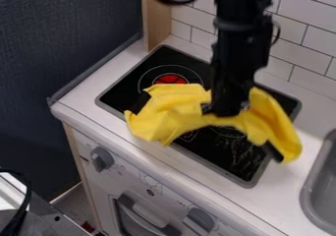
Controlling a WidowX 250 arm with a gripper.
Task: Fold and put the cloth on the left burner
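I log one black gripper (225,111) at the middle of one yellow cloth (172,113), which spans the black stovetop (226,159); one red-centred burner (170,78); one grey sink (321,191), right edge.

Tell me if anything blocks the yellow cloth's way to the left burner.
Nothing visible stands between the yellow cloth and the left burner; from this view, the cloth's left part overlaps the burner's near edge.
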